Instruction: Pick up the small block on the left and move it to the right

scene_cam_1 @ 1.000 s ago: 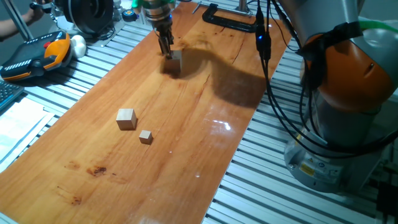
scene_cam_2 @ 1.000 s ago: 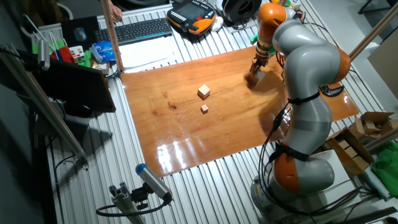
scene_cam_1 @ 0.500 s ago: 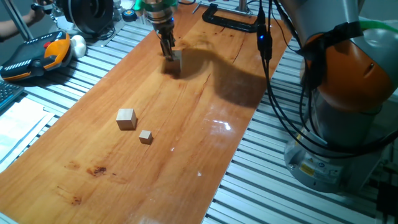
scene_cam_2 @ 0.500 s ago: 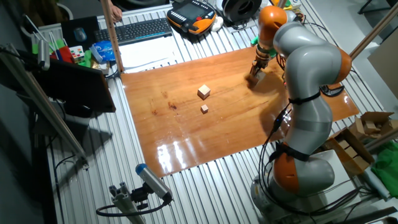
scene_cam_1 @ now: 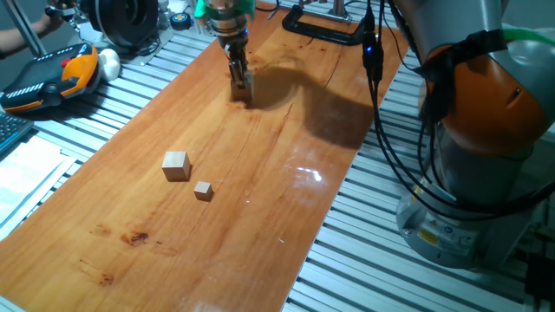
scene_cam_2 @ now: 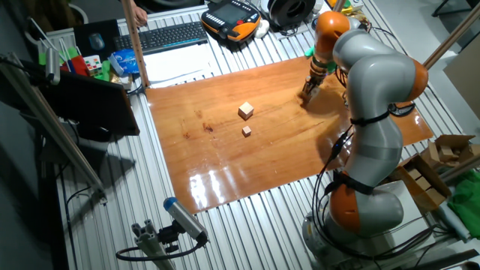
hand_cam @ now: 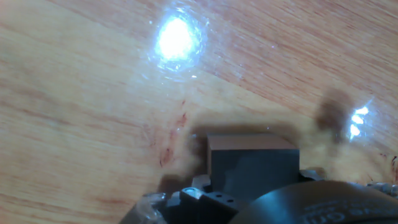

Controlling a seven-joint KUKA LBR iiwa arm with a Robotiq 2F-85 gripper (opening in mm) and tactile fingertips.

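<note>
The hand (scene_cam_1: 240,81) is down at the small block (scene_cam_1: 246,84), which sits near the far end of the wooden tabletop (scene_cam_1: 260,173), close to the edge that borders the slatted metal frame. In the one fixed view the fingers cover most of the block, and in the hand view the block (hand_cam: 252,163) fills the space right under the hand with its top face dark in shadow. Whether the fingers have actually clamped it can't be told from these shots; no contact is clearly visible. The block looks like it's resting on the wood, so the lift probably hasn't happened, and the whole carry to the right plus the set-down is left to do. For room: the middle of the tabletop is mostly bare wood, with the slightly smaller cube (scene_cam_1: 176,165) and the tiny cube (scene_cam_1: 203,190) sitting near each other well apart from the hand, so they shouldn't get in the way unless the path swings toward them. The black clamp (scene_cam_1: 317,25) at the far end is the nearest obstacle, and the robot's own cables (scene_cam_1: 375,104) hang over one side of the board, which is worth watching during a sideways move.
</note>
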